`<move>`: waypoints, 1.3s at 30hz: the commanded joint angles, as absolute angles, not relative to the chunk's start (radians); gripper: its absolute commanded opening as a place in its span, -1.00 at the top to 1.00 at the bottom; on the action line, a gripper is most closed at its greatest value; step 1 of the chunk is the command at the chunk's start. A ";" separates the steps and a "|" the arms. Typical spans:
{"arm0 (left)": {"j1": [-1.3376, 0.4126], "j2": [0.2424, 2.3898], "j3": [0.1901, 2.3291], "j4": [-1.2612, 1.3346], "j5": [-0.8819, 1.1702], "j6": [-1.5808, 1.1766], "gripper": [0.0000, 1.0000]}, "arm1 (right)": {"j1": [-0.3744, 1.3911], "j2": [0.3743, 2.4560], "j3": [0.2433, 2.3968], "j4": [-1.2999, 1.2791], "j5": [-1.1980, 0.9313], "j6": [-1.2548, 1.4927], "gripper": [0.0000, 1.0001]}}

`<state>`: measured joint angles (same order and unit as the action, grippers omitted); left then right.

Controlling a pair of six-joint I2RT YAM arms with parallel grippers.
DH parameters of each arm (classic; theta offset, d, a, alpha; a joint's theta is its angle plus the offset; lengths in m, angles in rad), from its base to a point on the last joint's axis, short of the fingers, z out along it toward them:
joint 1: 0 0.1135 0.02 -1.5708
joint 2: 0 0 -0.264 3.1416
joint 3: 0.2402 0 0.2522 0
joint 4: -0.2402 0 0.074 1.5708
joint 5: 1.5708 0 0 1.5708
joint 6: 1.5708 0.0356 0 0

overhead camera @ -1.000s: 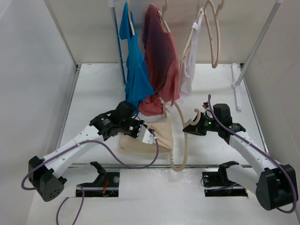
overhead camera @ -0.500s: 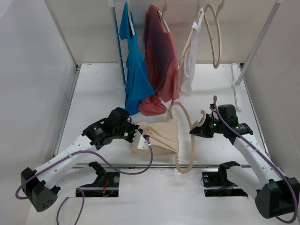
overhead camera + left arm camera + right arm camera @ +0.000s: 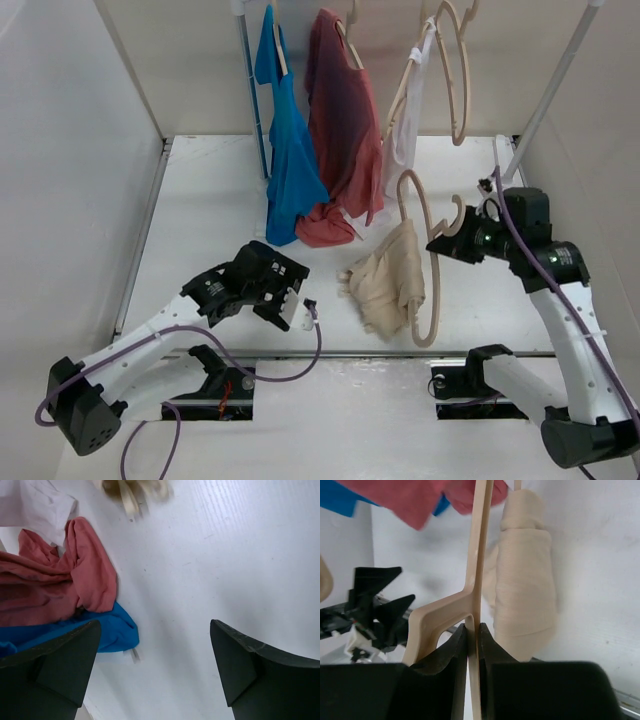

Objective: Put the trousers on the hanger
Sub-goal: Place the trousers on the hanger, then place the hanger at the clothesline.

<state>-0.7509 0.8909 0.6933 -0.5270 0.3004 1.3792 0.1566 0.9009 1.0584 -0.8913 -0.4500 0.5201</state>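
Observation:
The pale tan hanger [image 3: 436, 285] stands tilted above the table, and my right gripper [image 3: 452, 243] is shut on its neck just below the hook. In the right wrist view the jaws [image 3: 474, 630] pinch the thin hanger [image 3: 478, 555] edge-on. The beige trousers [image 3: 385, 282] hang bunched over the hanger's lower bar, their lower folds close to the table; the right wrist view shows the trousers [image 3: 525, 595] to the right of the hanger. My left gripper [image 3: 298, 300] is open and empty, to the left of the trousers and apart from them. Its fingers [image 3: 55, 665] stand wide over bare table [image 3: 210, 580].
A blue shirt [image 3: 290, 160], a red T-shirt [image 3: 345, 130] and a small white garment [image 3: 405, 130] hang on the rack at the back, next to an empty hanger [image 3: 462, 80]. The shirts' hems [image 3: 65, 590] lie on the table. A white rack pole [image 3: 550, 95] slants at right.
My left gripper opened, let go of the trousers and drew back to the left. My right arm lifted the hanger up and to the right, with the trousers hanging on it.

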 commanded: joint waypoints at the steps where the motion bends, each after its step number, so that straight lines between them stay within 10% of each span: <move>1: -0.753 0.902 0.689 -0.456 0.290 1.347 -0.78 | 0.150 0.911 1.224 -1.003 -0.411 0.445 1.00; 17: -0.753 0.986 0.865 -0.417 0.388 1.051 -0.78 | 0.150 1.121 1.854 -1.380 0.000 0.295 1.00; 39: -0.753 0.985 0.954 -0.404 0.523 0.721 -0.73 | 0.110 1.439 2.319 -1.160 0.163 0.120 1.00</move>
